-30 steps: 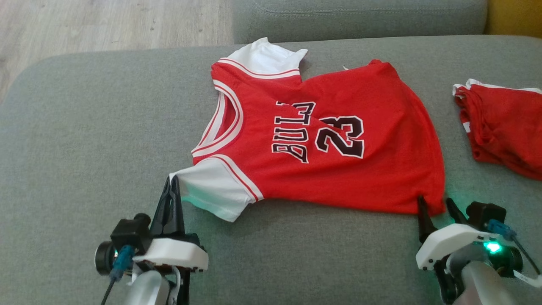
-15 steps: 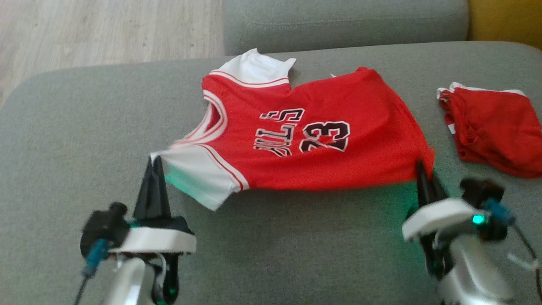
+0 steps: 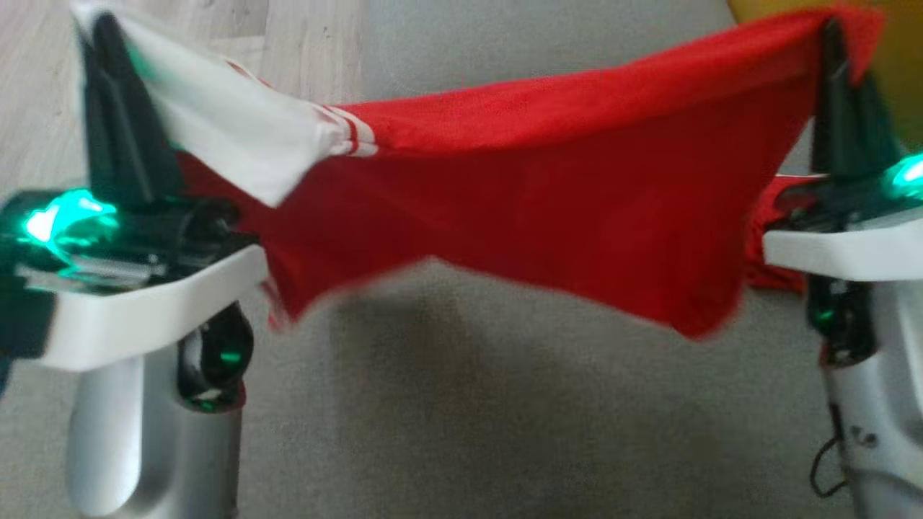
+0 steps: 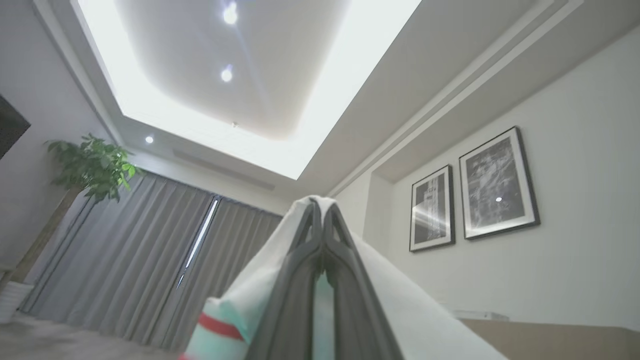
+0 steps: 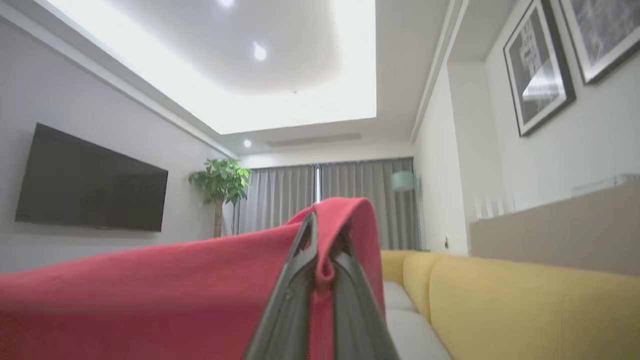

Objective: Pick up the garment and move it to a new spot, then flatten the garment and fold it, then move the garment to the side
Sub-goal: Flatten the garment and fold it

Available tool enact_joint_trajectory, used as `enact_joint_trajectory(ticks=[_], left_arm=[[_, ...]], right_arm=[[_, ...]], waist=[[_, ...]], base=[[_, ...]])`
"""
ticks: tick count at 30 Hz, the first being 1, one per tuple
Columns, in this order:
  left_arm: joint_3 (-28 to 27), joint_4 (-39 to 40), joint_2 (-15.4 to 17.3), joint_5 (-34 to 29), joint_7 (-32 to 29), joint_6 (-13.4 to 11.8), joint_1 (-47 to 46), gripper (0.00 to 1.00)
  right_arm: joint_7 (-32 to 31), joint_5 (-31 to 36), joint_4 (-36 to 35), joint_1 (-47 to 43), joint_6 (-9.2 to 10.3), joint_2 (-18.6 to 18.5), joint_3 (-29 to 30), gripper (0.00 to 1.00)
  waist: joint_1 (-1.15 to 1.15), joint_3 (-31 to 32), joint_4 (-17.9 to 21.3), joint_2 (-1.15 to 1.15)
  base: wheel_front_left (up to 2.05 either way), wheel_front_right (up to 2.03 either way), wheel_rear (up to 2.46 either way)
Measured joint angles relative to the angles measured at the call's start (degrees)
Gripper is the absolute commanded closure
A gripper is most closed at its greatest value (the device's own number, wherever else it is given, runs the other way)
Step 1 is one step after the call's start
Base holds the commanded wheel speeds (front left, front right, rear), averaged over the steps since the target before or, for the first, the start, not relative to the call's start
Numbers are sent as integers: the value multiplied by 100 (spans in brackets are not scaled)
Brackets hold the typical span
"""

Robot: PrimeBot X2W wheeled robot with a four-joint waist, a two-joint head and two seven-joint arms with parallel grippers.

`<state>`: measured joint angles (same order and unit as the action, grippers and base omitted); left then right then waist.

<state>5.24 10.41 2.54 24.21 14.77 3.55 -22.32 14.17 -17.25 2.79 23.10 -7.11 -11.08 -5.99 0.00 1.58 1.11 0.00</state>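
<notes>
Grey sofa cushion (image 3: 461,418) spreads below the work, with pale wood floor (image 3: 310,50) beyond it at the far left and a yellow sofa (image 5: 500,305) off to the right. The garment (image 3: 548,216), a red jersey with white sleeves and red-and-white trim, hangs in the air above the cushion, stretched between the two arms. The left gripper (image 3: 101,32) is clamped on the white sleeve (image 3: 231,144) at the left. The right gripper (image 3: 833,36) is pinched on a red corner of the jersey at the right. The top edge sags a little in the middle, and the loose body droops below it, blurred.

The step in hand looks like the carry to a new spot. To do it well, both arms should travel together at one height, with the span taut but not strained, since each grip has only a small bite of cloth. Lay the hanging edge down first, then draw the held edge away from it so the jersey lands flat, clear of the other red cloth (image 3: 771,277) at the right.
</notes>
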Motion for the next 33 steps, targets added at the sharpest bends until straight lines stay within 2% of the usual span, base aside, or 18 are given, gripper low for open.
enact_joint_trajectory(ticks=[5, 9, 11, 14, 17, 19, 20, 22, 25, 29, 30, 33], left_arm=[[-7, 981, -10, 132, -305, -129, -184, 100], [-42, 1586, -16, 315, -784, -466, -279, 100], [-91, 1677, -11, 346, -1035, -612, -384, 100], [-123, 1394, 75, 330, -1400, -690, -628, 100], [-152, 563, 154, 444, -1692, -649, -926, 100], [-167, -65, 319, 448, -1796, -588, -1187, 100], [-190, -727, 504, 445, -1824, -483, -1614, 100], [-212, -1518, 619, 434, -1824, -394, -2263, 100], [-208, -2582, 766, 286, -1651, -193, -3361, 100], [-224, -3610, 824, 134, -1167, -118, -4692, 100], [-224, -3610, 824, 134, -1167, -118, -4692, 100], [-220, -4227, 825, 44, -826, -20, -5311, 100]], right_arm=[[-137, 2, -989, 98, 0, -177, 15, 100], [-524, 34, -1529, 79, 0, -140, 197, 100], [-771, 129, -1661, 73, 0, -29, 323, 100], [-1206, 342, -1536, 66, 0, 135, 450, 100], [-1483, 303, -1036, 127, 0, 293, 489, 100], [-1593, 280, -561, 333, 0, 301, 460, 100], [-1594, 272, -4, 825, 0, 226, 405, 100], [-1548, 281, 648, 1572, 0, 76, 298, 100], [-1298, 331, 1645, 2813, 0, -71, 191, 100], [-641, 714, 2830, 4255, 0, -271, 18, 100], [-641, 714, 2830, 4255, 0, -271, 18, 100], [-226, 937, 3565, 4933, 0, -311, 63, 100]], waist=[[0, 122, 111, 0], [-1, 161, 160, 0], [-1, 139, 166, 0], [-1, 50, 161, 0], [0, -108, 153, 0], [0, -266, 151, 0], [0, -487, 149, 0], [2, -752, 141, 0], [2, -1168, 116, 0], [3, -1679, 47, 0], [3, -1679, 47, 0], [3, -1966, -57, 0]], base=[[0, 0, 0], [0, 0, 0], [0, 0, 0], [0, 0, 0], [0, 0, 0], [0, 0, 0], [0, 0, 0], [0, 0, 0], [0, 0, 0], [0, 0, 0], [0, 0, 0], [0, 0, 0]])
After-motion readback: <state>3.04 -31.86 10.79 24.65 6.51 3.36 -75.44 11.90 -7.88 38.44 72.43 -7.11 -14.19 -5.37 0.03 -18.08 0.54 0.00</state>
